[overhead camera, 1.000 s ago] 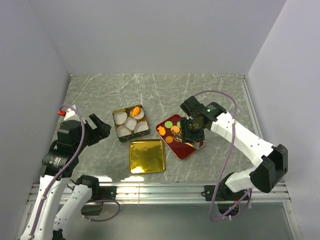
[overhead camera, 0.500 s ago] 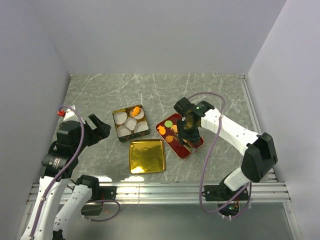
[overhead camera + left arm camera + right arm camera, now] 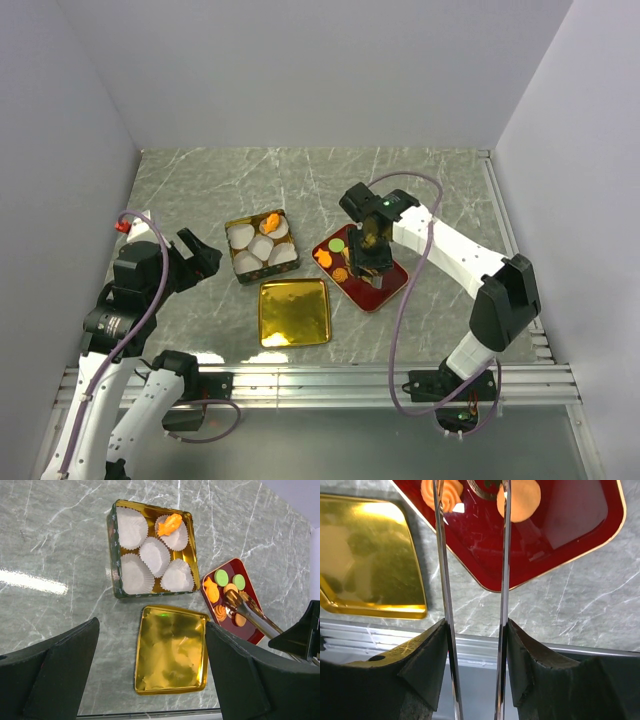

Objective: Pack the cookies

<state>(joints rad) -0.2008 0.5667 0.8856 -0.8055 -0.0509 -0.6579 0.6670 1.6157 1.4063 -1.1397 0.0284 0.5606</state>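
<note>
Several small cookies (image 3: 337, 245) lie on a red tray (image 3: 388, 284): two green (image 3: 221, 577), the others orange or brown. One orange cookie (image 3: 170, 525) sits in a paper cup in the gold tin (image 3: 240, 268). My right gripper (image 3: 372, 252) is shut on metal tongs (image 3: 250, 614), its fingers (image 3: 427, 645) pressing both tong arms (image 3: 441, 570). The tong tips are spread just above the cookies at the tray's middle. A swirl cookie (image 3: 441, 487) and a round one (image 3: 522, 500) lie near the tong arms. My left gripper (image 3: 200, 255) is open and empty, left of the tin.
The tin (image 3: 114, 555) holds several white paper cups (image 3: 154, 556). Its gold lid (image 3: 294, 312) lies upside down in front of it, beside the tray's left edge, and also shows in the right wrist view (image 3: 365, 565). The table's metal front rail (image 3: 320, 378) runs below.
My right gripper with the tongs has swung left and farther back over the red tray, the arm folding in. The left arm has not moved.
</note>
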